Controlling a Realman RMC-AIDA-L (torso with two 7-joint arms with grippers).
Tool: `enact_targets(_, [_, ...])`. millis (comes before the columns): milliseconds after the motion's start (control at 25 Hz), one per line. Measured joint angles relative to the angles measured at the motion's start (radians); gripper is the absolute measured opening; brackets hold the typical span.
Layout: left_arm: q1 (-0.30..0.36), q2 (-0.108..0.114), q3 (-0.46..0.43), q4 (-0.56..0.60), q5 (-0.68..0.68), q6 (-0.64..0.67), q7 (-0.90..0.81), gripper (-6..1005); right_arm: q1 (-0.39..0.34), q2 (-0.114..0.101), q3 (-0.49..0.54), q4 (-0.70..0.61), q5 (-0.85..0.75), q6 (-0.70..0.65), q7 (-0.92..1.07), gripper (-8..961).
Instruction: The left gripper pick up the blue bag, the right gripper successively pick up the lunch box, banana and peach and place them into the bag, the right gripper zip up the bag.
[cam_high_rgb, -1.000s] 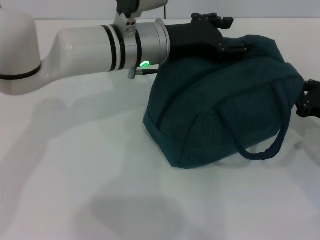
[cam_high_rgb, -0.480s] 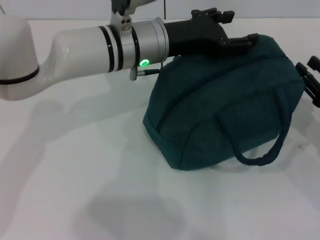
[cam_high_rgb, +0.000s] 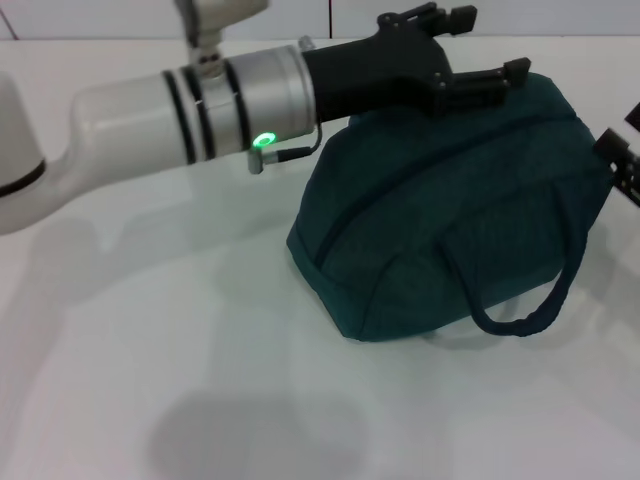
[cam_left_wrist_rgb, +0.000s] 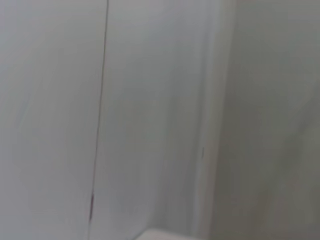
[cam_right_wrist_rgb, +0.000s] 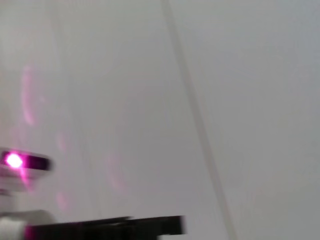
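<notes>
Head view: blue bag (cam_high_rgb: 450, 210) sits on the white table (cam_high_rgb: 200, 380), right of centre, zipper line running along its near upper side, 1 carry strap (cam_high_rgb: 525, 300) drooping in a loop down its front right. Left arm (cam_high_rgb: 150, 125) reaches across from the left, green light lit on its wrist. Left gripper (cam_high_rgb: 478, 72) is at the bag's top edge, black fingers spread apart, tips just over the fabric; not clamped on anything I can see. Whether the lower finger touches the bag, can't tell. Right gripper (cam_high_rgb: 622, 150) only pokes in at the right edge, just beside the bag's right end; its finger state can't be told. Lunch box, banana, peach not visible.

Left wrist view: only a pale wall with 1 thin dark vertical seam (cam_left_wrist_rgb: 99, 125); no fingers, no bag.

Right wrist view: pale wall with a faint slanted line, a magenta light (cam_right_wrist_rgb: 14, 160) on a small part near one edge, and a dark bar (cam_right_wrist_rgb: 125, 225) beside it. No bag here.
</notes>
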Motion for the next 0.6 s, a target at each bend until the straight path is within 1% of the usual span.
enact_targets(80, [0.033,0.002,-0.026,0.003,-0.025,0.084,0.024,876,0.0,-0.007,0.0,0.0,-0.027,-0.06,0.001,610])
enact_targets(200, [0.095,0.005,-0.099,0.001,-0.027,0.274,0.073,875,0.003,-0.02,-0.001,-0.001,-0.072,-0.153,0.015,616])
enact_targets(240, [0.121,0.006,-0.117,-0.007,-0.026,0.339,0.107,875,0.005,-0.025,0.0,-0.006,-0.089,-0.185,0.022,616])
enact_targets(360, [0.199,0.007,-0.143,-0.041,-0.025,0.474,0.244,876,0.007,-0.035,-0.002,-0.025,-0.122,-0.24,0.035,615])
enact_targets(480, [0.279,0.005,-0.146,-0.077,-0.028,0.538,0.362,876,0.006,-0.045,-0.001,-0.06,-0.156,-0.249,0.07,615])
enact_targets(600, [0.318,0.002,-0.148,-0.128,-0.043,0.562,0.439,876,0.008,-0.046,0.002,-0.072,-0.168,-0.234,0.09,616])
